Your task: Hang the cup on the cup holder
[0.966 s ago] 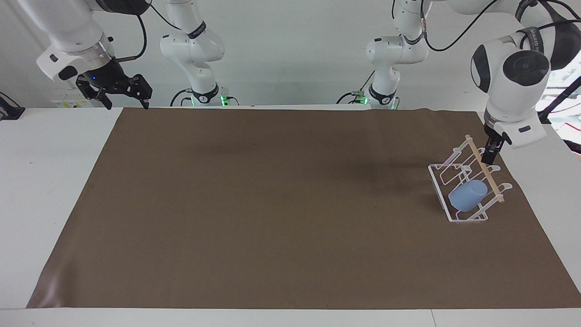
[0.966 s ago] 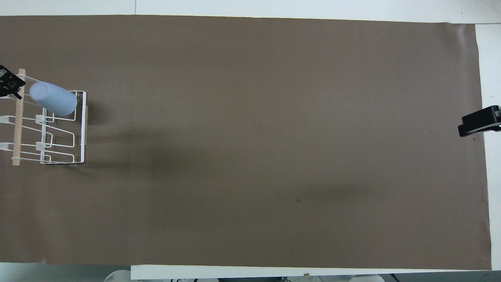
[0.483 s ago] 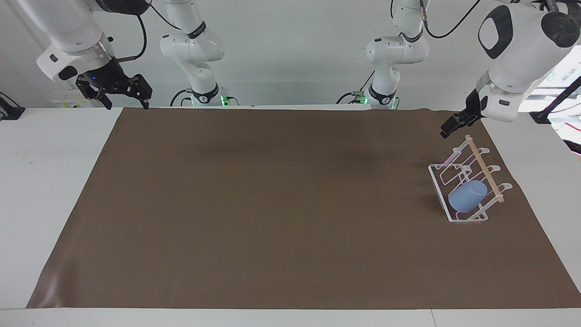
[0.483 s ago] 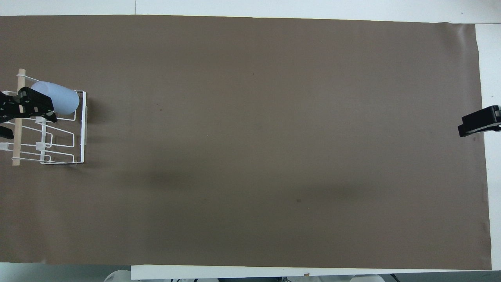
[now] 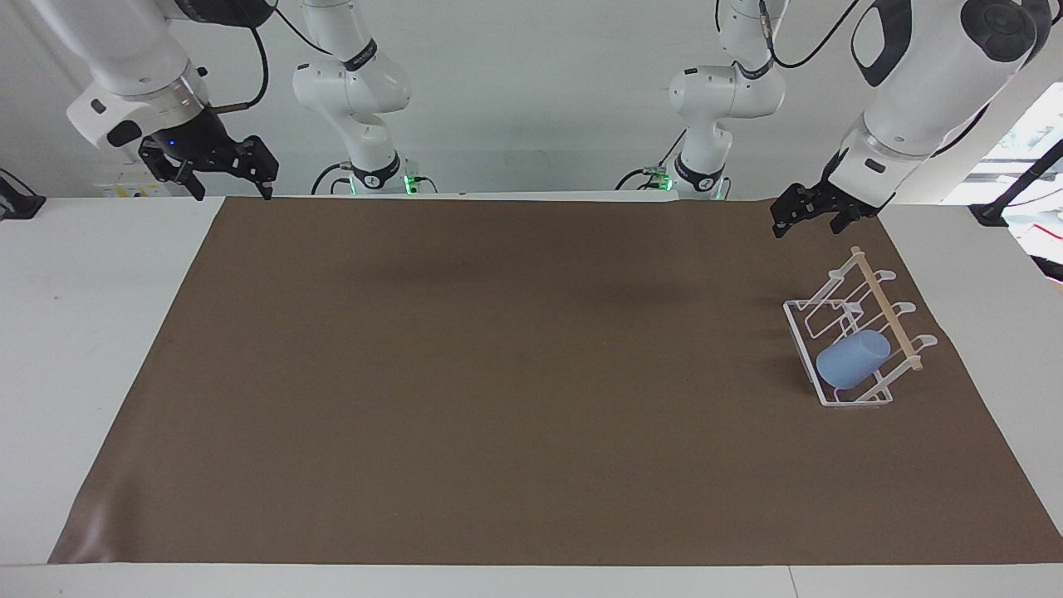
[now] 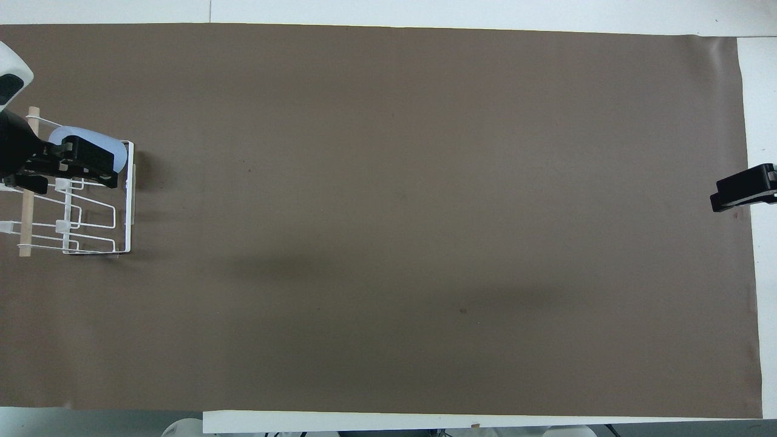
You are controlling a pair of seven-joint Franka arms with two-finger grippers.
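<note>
The light-blue cup [image 5: 851, 359] lies tilted on a looped prong of the white wire cup holder [image 5: 887, 309], at the end of the rack farther from the robots. The rack stands on the brown mat toward the left arm's end of the table. My left gripper [image 5: 805, 228] is open and empty, raised in the air well clear of the rack and the cup. In the overhead view the left gripper [image 6: 114, 172] covers part of the cup [image 6: 91, 133] and the rack [image 6: 128, 200]. My right gripper [image 5: 232, 193] is open and empty and waits above the mat's edge at its own end.
A brown mat [image 5: 498, 374] covers most of the white table [image 5: 83, 332]. Only the tip of the right gripper [image 6: 737, 194] shows at the overhead view's edge. The arms' bases stand along the robots' edge of the table.
My left gripper has risen from beside the rack's wooden rod and swung toward the table's middle, empty. The cup stays on the rack. The right arm has not moved.
</note>
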